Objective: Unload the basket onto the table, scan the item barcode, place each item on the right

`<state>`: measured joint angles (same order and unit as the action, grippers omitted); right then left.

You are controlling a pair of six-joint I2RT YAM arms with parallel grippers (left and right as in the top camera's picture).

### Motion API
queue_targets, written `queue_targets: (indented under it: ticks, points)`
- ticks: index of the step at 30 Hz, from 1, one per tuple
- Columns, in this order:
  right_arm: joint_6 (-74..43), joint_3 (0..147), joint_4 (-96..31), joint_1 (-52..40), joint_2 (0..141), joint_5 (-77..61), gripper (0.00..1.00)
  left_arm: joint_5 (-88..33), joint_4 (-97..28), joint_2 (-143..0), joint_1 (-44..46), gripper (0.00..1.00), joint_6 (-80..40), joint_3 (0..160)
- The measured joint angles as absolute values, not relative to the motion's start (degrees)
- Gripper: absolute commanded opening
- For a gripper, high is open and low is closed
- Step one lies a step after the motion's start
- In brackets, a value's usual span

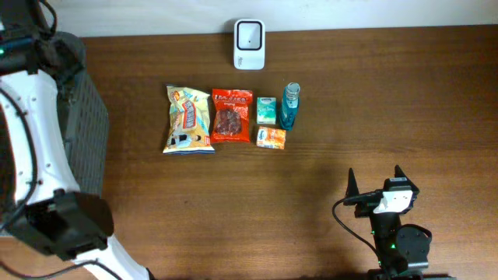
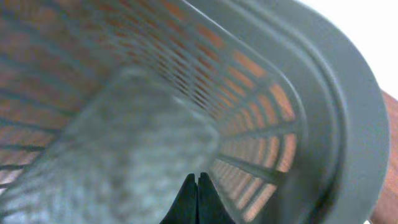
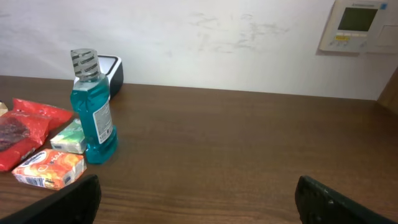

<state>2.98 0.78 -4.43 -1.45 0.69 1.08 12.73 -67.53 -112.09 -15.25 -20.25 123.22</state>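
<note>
A row of items lies mid-table: a yellow snack bag (image 1: 188, 119), a red jerky bag (image 1: 232, 115), a small green box (image 1: 266, 110), an orange packet (image 1: 271, 138) and a blue mouthwash bottle (image 1: 289, 106). The white barcode scanner (image 1: 249, 43) stands at the table's far edge. My right gripper (image 1: 374, 175) is open and empty at the near right, facing the far wall, with the bottle (image 3: 93, 112) and the orange packet (image 3: 48, 168) off to the left. My left gripper (image 2: 198, 178) is shut on nothing, pointing into a grey mesh basket (image 2: 336, 106).
The grey basket (image 1: 82, 132) stands at the table's left edge, with the white left arm (image 1: 31, 155) over it. A wall panel (image 3: 357, 25) hangs behind the table. Bare wood lies between my right gripper and the items.
</note>
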Motion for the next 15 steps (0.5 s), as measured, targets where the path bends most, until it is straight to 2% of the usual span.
queue_targets:
  ticks: [5,11,12,14,15]
  points:
    - [2.98,0.78,-4.43,-1.45,0.69,1.08,0.98,4.93,-66.37,-113.25,-15.66,0.0,-16.97,123.22]
    - [2.98,0.78,-4.43,-1.45,0.69,1.08,0.98,1.17,-66.76,-113.14,-15.68,0.01,-14.37,123.22]
    - [2.98,0.78,-4.43,-1.45,0.69,1.08,0.98,0.69,-66.78,-113.01,-15.68,0.04,-14.26,123.22]
    - [2.98,0.78,-4.43,-1.45,0.69,1.08,0.98,0.6,-66.67,-112.18,-15.66,0.21,-14.09,123.22]
    - [2.98,0.78,-4.43,-1.45,0.69,1.08,0.98,0.93,-66.63,-111.04,-15.51,0.36,-13.82,123.22]
